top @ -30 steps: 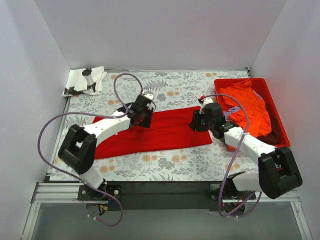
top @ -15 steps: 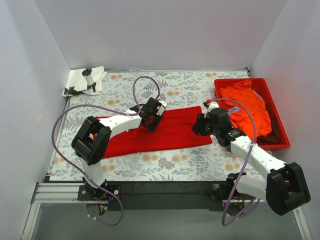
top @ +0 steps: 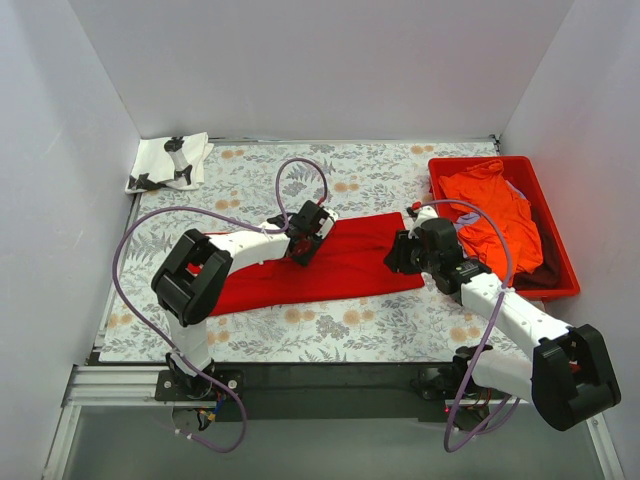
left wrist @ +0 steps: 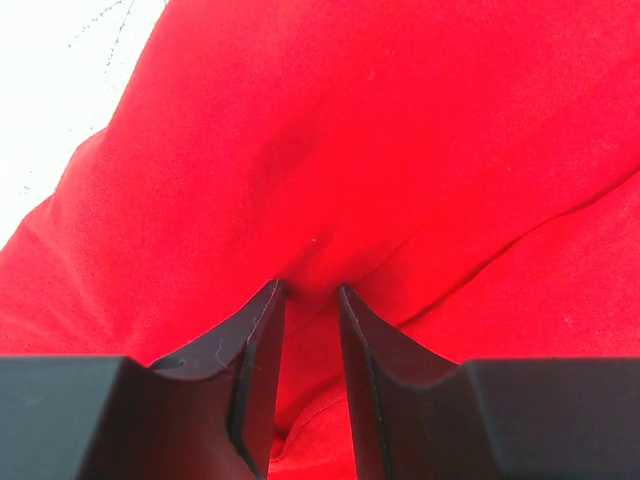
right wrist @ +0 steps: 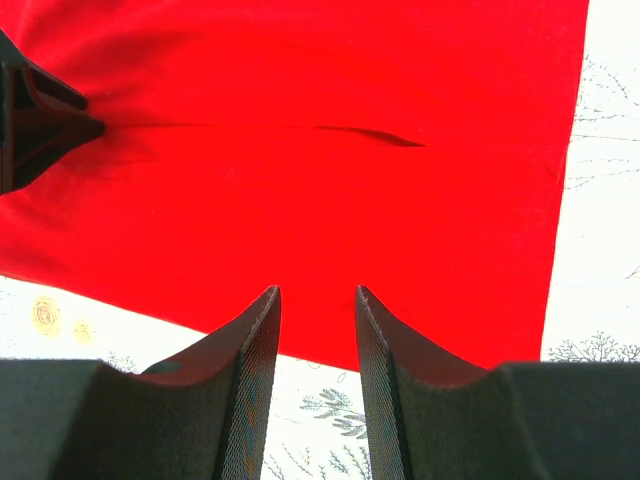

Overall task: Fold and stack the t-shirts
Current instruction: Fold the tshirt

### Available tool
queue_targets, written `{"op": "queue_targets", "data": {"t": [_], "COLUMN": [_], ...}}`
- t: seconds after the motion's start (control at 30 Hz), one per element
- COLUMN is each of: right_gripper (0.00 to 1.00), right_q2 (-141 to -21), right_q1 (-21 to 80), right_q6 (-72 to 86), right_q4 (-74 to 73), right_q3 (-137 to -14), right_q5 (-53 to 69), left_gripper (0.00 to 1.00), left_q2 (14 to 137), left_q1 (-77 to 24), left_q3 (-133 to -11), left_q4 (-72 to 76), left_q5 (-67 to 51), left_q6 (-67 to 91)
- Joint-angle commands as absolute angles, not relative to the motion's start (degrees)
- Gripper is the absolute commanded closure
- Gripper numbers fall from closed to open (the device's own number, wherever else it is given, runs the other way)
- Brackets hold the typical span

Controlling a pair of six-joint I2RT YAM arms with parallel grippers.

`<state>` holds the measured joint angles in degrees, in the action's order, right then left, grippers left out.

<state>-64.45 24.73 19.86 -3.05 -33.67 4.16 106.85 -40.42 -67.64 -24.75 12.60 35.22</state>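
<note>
Left wrist close-up: soft, limp red t-shirt (left wrist: 400, 120), left end effector (left wrist: 310, 288) still parted, closing just above it; right end effector (right wrist: 315, 292) parted, empty, over cloth edge, likeliest gripping spot.

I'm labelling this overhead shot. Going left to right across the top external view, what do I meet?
White printed t-shirt → left end effector → right end effector → orange t-shirt in the red tray. The red t-shirt lies under both end effectors, so it is left out.
</note>
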Motion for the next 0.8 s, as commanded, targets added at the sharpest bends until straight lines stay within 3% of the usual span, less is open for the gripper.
{"op": "queue_targets", "data": {"t": [0.0, 0.43, 0.63, 0.77], "right_gripper": [0.58, 0.58, 0.58, 0.58], "right_q2": [-63.81, -63.46, -63.90, -63.55], "right_q1": [24.17, 24.08, 23.99, 23.99], "right_q6": [20.57, 20.65, 20.65, 20.74], "right_q4": [-1.50, -1.49, -1.49, -1.49], "right_q3": [-33.49, -33.05, -32.96, -32.87], "right_q5": [4.66, 4.92, 5.54, 5.54], "left_gripper": [0.73, 0.96, 0.94, 1.00], "left_q2": [106.87, 105.03, 105.03, 105.56], "left_q1": [-40.87, -42.01, -42.19, -42.10], "left_q3": [-67.94, -70.40, -70.93, -71.37], "left_q4": [-24.17, -26.71, -28.04, -29.18], "left_q5": [14.59, 15.47, 15.20, 14.25], "left_q6": [34.01, 33.75, 34.19, 34.37]}}
